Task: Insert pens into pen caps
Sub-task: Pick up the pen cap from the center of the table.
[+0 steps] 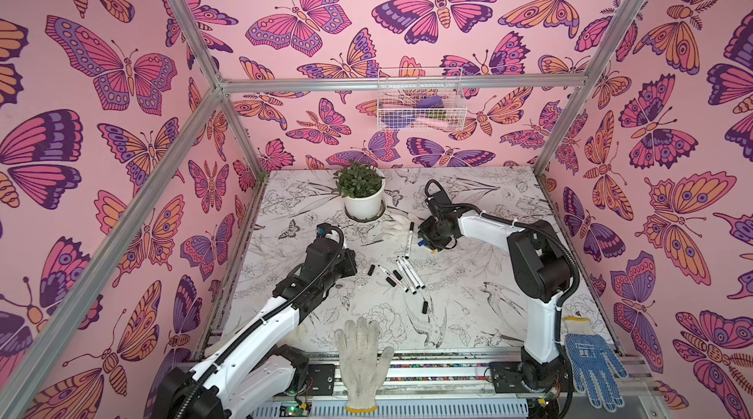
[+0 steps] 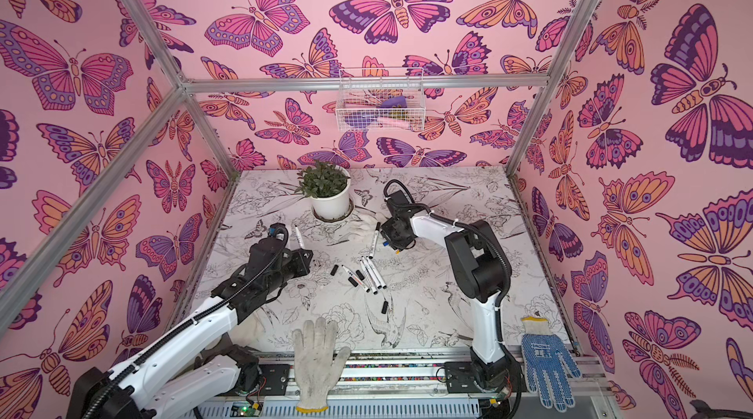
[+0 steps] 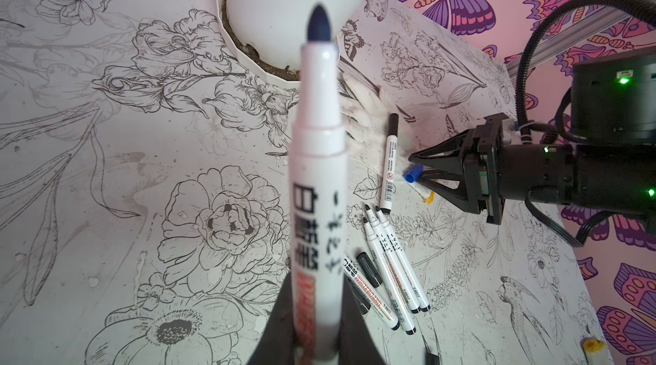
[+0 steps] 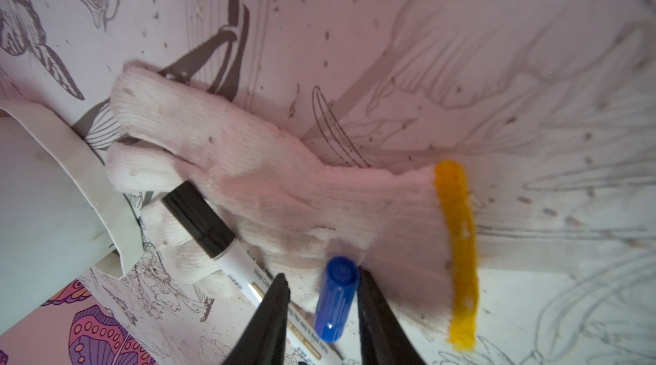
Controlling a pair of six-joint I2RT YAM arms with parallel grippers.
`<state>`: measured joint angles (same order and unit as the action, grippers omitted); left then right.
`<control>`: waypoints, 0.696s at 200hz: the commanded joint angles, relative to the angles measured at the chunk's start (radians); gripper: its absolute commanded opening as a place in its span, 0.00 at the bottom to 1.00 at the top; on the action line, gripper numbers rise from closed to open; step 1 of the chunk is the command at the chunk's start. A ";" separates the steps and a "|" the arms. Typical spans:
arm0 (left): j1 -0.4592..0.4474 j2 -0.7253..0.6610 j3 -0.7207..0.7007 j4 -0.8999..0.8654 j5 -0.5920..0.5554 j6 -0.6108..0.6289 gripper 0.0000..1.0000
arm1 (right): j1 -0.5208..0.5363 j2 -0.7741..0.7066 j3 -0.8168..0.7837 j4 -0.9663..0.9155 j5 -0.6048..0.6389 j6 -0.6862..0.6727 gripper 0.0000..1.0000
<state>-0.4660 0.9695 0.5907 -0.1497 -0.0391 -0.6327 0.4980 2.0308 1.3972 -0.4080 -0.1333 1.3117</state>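
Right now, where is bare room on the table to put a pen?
Bare: back right corner behind the right arm; the front, between the lone black cap and that arm's base. Crowded: the pen cluster and the glove by the pot.

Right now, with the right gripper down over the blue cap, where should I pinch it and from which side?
Pinch the blue cap across its ribbed wall at mid-length, coming from above. It lies on its side by the white glove, and the right gripper straddles it, jaws not closed. A side pinch probably leaves both ends free; keep off the capped pen alongside.
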 commanded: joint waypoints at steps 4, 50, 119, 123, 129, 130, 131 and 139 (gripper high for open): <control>-0.005 -0.009 0.004 0.011 -0.025 0.017 0.00 | -0.004 0.026 0.023 -0.059 0.046 -0.018 0.33; -0.005 -0.006 0.013 0.012 -0.013 0.035 0.00 | -0.001 0.041 0.025 -0.060 0.051 -0.059 0.15; 0.006 0.046 0.067 0.054 0.427 0.248 0.00 | -0.011 -0.157 -0.053 0.147 -0.021 -0.259 0.08; 0.006 0.054 0.070 0.056 0.453 0.258 0.00 | -0.012 -0.172 -0.060 0.164 -0.040 -0.279 0.08; 0.006 0.066 0.078 0.059 0.499 0.269 0.00 | -0.012 -0.193 -0.070 0.187 -0.065 -0.313 0.08; 0.006 0.068 0.078 0.060 0.505 0.271 0.00 | -0.012 -0.197 -0.072 0.189 -0.070 -0.320 0.07; 0.006 0.070 0.080 0.060 0.512 0.272 0.00 | -0.012 -0.201 -0.073 0.192 -0.075 -0.326 0.07; 0.007 0.088 0.086 0.065 0.558 0.283 0.00 | -0.012 -0.231 -0.083 0.214 -0.105 -0.370 0.07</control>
<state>-0.4648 1.0176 0.6460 -0.1211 0.2832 -0.4412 0.4950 1.9141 1.3350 -0.3229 -0.1482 1.0897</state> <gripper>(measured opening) 0.156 0.158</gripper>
